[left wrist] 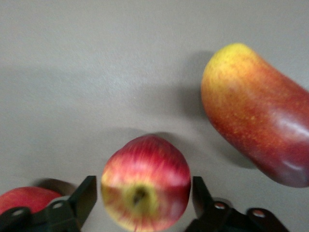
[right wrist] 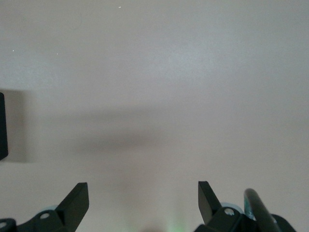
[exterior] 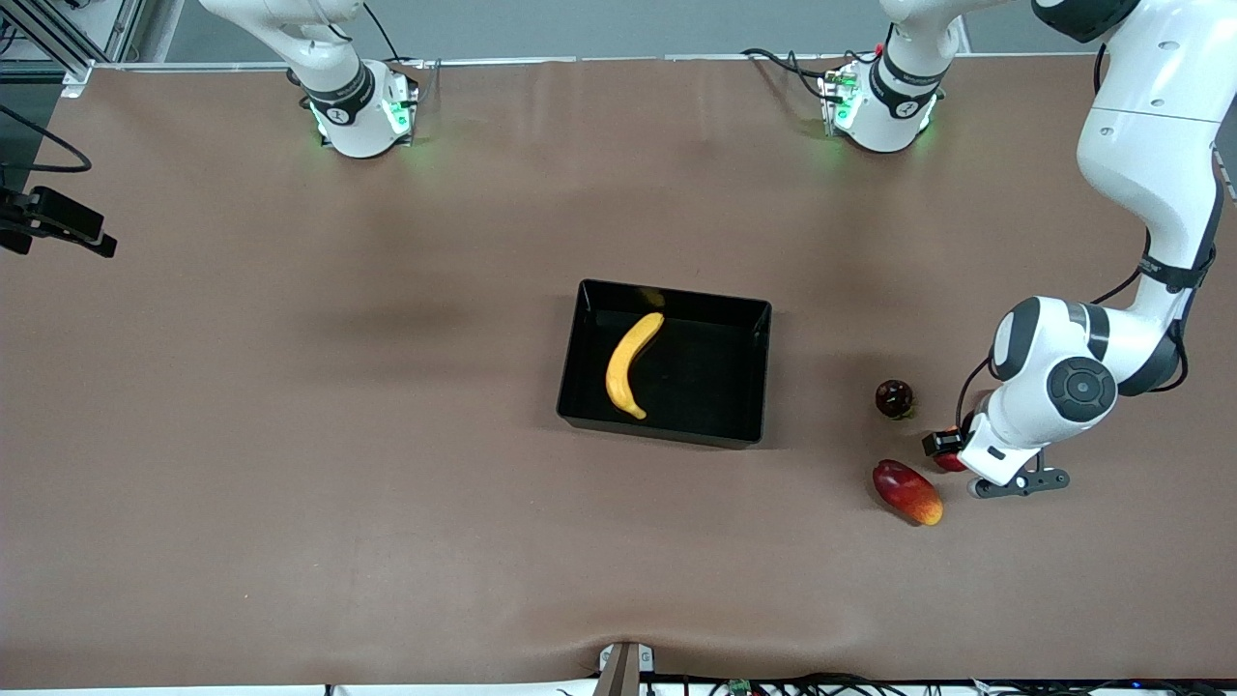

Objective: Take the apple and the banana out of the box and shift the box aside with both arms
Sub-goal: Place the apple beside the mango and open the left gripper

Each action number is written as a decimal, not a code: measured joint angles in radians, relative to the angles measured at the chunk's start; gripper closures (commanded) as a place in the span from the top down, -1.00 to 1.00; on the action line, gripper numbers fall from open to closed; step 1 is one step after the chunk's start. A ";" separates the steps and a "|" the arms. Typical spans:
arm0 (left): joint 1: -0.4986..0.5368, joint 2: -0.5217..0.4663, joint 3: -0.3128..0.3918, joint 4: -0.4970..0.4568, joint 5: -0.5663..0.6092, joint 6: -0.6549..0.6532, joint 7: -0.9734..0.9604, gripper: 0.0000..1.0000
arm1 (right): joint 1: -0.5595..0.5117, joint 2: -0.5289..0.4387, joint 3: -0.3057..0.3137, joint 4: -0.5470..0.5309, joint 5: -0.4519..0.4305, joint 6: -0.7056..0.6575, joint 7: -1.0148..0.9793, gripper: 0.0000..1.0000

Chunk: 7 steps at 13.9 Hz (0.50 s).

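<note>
Left gripper (left wrist: 142, 198) low over the table, fingers apart either side of the apple (left wrist: 145, 181), mango (left wrist: 258, 113) beside it, banana (exterior: 631, 364) in the box (exterior: 763, 372), right gripper (right wrist: 142, 200) spread wide, waiting.

The desk (exterior: 290, 435) is a plain matte brown, and on it the box (exterior: 754, 372) is glossy black with a solid yellow banana (exterior: 630, 364) inside. The apple (left wrist: 145, 181) is red streaked with yellow, with a yellowish dimple round a dark stem, while the mango (left wrist: 258, 113) runs from yellow at one end through orange speckles to deep red. A round fruit (exterior: 894, 397) looks very dark red, perhaps maroon; the arms are white with black joints.
</note>
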 measured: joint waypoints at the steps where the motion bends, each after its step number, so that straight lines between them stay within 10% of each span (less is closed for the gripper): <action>1: 0.000 -0.021 -0.009 0.007 0.000 -0.029 0.001 1.00 | 0.000 0.000 0.000 0.000 0.000 0.000 0.000 1.00; 7: -0.010 -0.214 -0.207 0.027 0.000 -0.260 -0.053 1.00 | 0.000 0.000 0.000 0.000 0.000 0.000 0.000 1.00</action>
